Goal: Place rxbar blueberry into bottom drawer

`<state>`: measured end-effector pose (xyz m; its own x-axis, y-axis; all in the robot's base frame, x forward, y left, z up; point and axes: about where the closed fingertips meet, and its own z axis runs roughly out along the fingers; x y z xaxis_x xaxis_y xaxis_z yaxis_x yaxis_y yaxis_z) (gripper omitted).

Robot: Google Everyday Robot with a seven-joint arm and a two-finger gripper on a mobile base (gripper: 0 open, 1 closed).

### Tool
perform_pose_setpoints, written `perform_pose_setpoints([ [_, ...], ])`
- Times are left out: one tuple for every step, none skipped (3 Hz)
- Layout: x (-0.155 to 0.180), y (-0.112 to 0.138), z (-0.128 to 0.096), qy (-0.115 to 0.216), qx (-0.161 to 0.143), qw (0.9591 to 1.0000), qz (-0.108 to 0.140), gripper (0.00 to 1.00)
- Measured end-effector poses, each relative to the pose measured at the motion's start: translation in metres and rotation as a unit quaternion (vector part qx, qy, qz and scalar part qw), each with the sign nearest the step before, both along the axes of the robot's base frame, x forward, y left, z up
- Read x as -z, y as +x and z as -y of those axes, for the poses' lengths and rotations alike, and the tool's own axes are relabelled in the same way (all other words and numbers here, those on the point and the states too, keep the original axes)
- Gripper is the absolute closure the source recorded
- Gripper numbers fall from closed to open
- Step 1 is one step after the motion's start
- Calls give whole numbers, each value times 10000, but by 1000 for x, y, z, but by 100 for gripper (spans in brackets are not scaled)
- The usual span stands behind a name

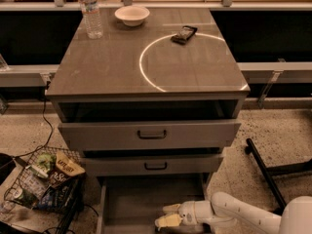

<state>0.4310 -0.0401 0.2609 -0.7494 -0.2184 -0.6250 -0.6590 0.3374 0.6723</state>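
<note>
The bottom drawer (131,199) of the grey cabinet is pulled out at floor level, with a plain grey floor. My gripper (165,215) reaches in from the right, low over the drawer's front right part. Its two cream fingers (171,208) stand apart with nothing showing between them. The rxbar blueberry does not show; it is hidden or lost against the dark drawer floor near the fingers. My white arm (243,213) runs off to the lower right.
On the cabinet top (107,67) stand a water bottle (91,11), a white bowl (132,15) and a dark bar wrapper (184,34). The two upper drawers (151,134) are partly pulled out. A wire basket of snack bags (44,179) sits left; a black leg (263,169) lies right.
</note>
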Motion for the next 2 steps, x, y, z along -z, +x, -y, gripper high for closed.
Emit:
perform_pose_setpoints([
  [0,-1,-1,8,-10,10000,-6,0],
  [0,-1,-1,8,-10,10000,-6,0],
])
